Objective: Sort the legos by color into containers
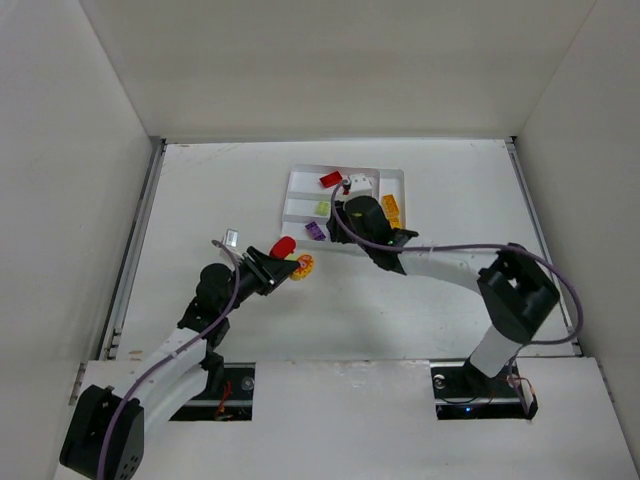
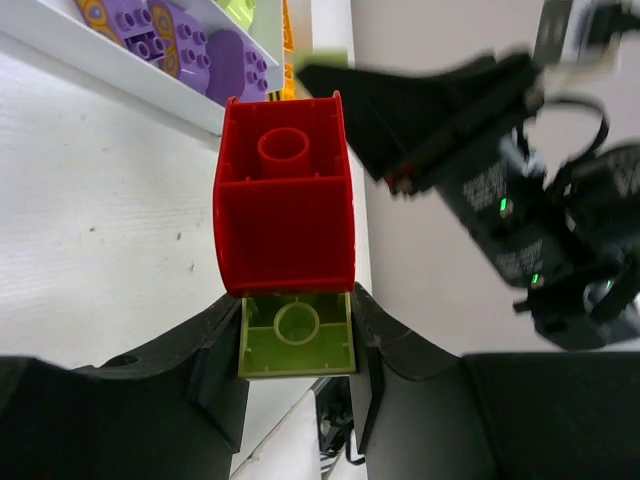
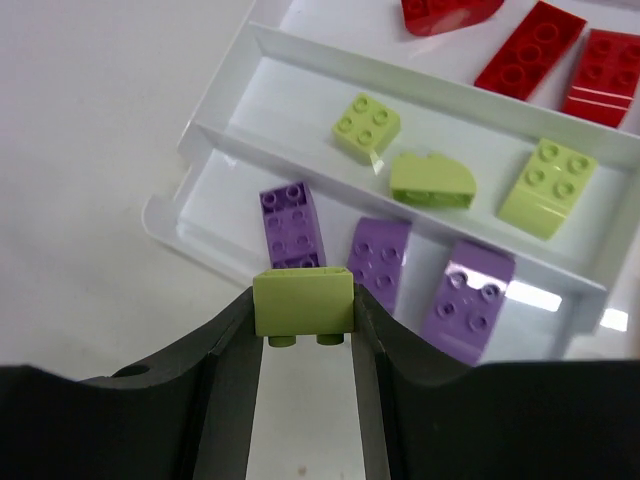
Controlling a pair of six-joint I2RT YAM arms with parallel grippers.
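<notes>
My left gripper is shut on a lime-yellow brick with a red brick stuck on its far end, held off the table left of the white tray. My right gripper is shut on another lime-yellow brick, held over the tray's near rim. The nearest slot holds purple bricks, the middle slot lime bricks, the far slot red bricks. Orange-yellow bricks lie in the crosswise slot.
An orange-yellow piece is held off the table at my left gripper's fingers. My right arm shows close ahead in the left wrist view. White walls close in the table on three sides.
</notes>
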